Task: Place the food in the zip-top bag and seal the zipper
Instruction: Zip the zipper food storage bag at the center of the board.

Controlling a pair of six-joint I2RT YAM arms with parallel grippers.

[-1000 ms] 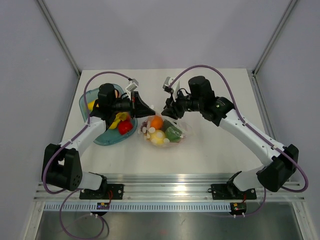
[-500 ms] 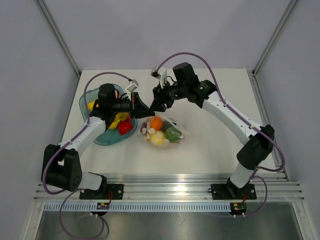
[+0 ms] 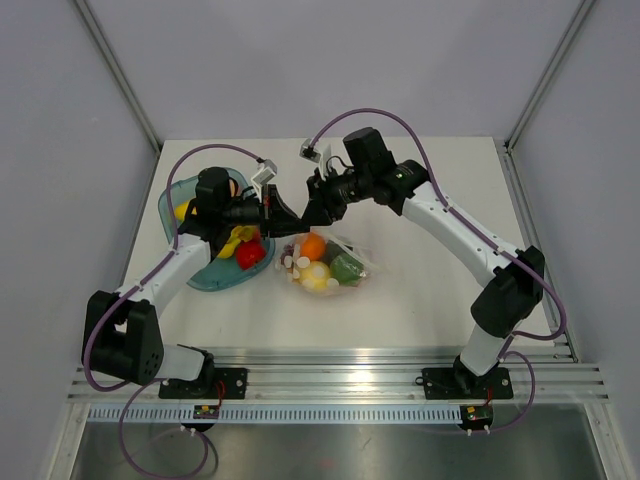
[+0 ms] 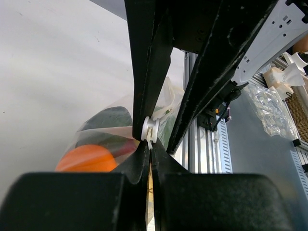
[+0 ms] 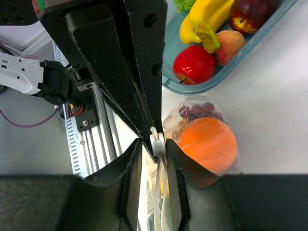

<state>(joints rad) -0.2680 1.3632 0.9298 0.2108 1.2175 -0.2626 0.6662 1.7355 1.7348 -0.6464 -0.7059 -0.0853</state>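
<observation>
The zip-top bag (image 3: 335,262) lies at table centre holding an orange (image 3: 313,246), a yellow piece and a green piece. Its far-left mouth edge is lifted between both grippers. My left gripper (image 3: 287,215) is shut on the bag's edge just below the white zipper slider (image 4: 150,129); the left wrist view shows its jaws (image 4: 150,144) pressed together on the film. My right gripper (image 3: 308,212) meets it tip to tip. In the right wrist view its fingers (image 5: 154,144) straddle the slider (image 5: 157,142) closely, with the orange (image 5: 207,144) and purple grapes (image 5: 197,109) inside the bag beyond.
The blue-green bowl (image 3: 200,275) sits left of the bag with bananas (image 5: 202,19), a red apple (image 5: 192,65) and other fruit in it. The aluminium rail (image 3: 340,360) runs along the near table edge. Grey walls close in the back and sides.
My right gripper has moved left along the bag's mouth edge until it meets my left gripper. The left arm and the bag's contents have stayed put.
</observation>
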